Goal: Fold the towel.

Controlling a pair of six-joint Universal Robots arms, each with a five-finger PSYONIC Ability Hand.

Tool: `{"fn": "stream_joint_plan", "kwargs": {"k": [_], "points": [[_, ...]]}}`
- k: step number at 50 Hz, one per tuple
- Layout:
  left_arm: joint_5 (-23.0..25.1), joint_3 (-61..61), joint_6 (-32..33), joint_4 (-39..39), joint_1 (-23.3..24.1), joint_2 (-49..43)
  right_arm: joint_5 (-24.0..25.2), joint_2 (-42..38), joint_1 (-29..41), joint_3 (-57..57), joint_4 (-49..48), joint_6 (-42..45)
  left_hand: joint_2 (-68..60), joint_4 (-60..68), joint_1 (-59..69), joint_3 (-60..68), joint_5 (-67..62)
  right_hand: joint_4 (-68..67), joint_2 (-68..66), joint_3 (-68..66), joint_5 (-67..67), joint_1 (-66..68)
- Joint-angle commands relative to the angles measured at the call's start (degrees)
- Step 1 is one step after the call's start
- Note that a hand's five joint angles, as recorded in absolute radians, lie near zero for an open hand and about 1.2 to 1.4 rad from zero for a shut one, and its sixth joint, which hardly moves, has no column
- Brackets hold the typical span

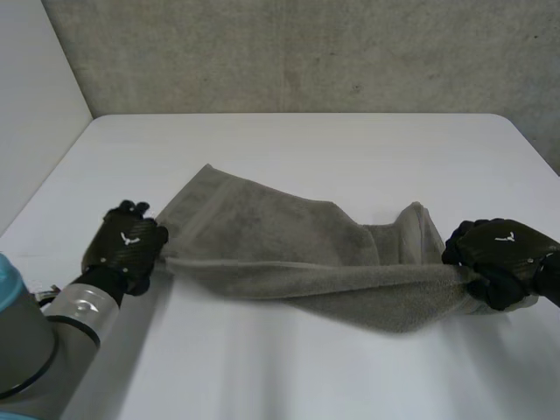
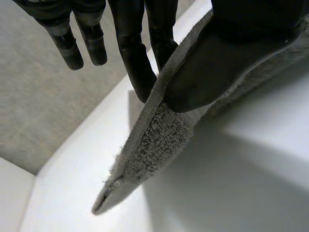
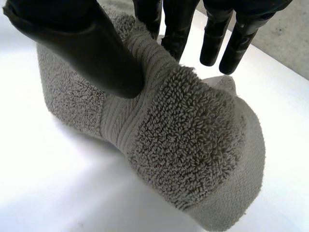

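Pinching towel: left hand, right hand

Qty: 1 grey towel; 1 white table; 2 black hands, i.e. 1 L hand + 1 R hand; 1 concrete wall past table's far edge.

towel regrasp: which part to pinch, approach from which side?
Likely the ends of the near hem of the towel, from the outer sides. The hem is thin and banded, so thumb against fingers pinches it cleanly; the left hand and right hand hold it so, stretched between them. The far edge lies flat on the table, harder to get under.
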State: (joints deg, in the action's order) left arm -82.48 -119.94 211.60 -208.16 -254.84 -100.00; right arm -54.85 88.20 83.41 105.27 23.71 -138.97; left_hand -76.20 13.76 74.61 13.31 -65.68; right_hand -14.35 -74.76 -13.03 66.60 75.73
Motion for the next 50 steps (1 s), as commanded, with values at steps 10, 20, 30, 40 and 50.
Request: {"fn": "stream_joint_plan", "kwargs": {"k": [10,20,30,40,50], "points": [[0.2,6.9,0.9,2.2,-1.0,-3.9,-16.2,-14.7,10.1,-12.1,6.4,13.3,-3.8,-3.8,5.4,-3.3,-4.3,4.4,-5.2,3.0,3.4,4.3],[-4.7,33.7,3.5,3.7,2.6,-13.1,-17.7,-21.6,17.6,-40.0,-3.1,1.8,-3.8,-3.8,5.4,-3.3,-4.3,4.4,-5.2,3.0,3.4,4.3],[-12.2,67.4,-9.2,11.6,4.0,-8.0,-21.8,-14.7,19.6,-51.0,-26.8,-15.3,-3.8,-3.8,5.4,-3.3,-4.3,4.4,-5.2,3.0,3.4,4.3],[-9.6,51.8,-12.8,10.9,0.9,-6.6,-20.9,-11.1,19.8,-33.8,-25.8,-14.8,-3.8,-3.8,5.4,-3.3,-4.3,4.4,-5.2,3.0,3.4,4.3],[-2.9,28.1,-12.8,2.0,-2.8,-8.1,-19.7,-11.1,19.0,-18.3,-25.6,-12.0,-3.8,-3.8,5.4,-3.3,-4.3,4.4,-5.2,3.0,3.4,4.3]]}}
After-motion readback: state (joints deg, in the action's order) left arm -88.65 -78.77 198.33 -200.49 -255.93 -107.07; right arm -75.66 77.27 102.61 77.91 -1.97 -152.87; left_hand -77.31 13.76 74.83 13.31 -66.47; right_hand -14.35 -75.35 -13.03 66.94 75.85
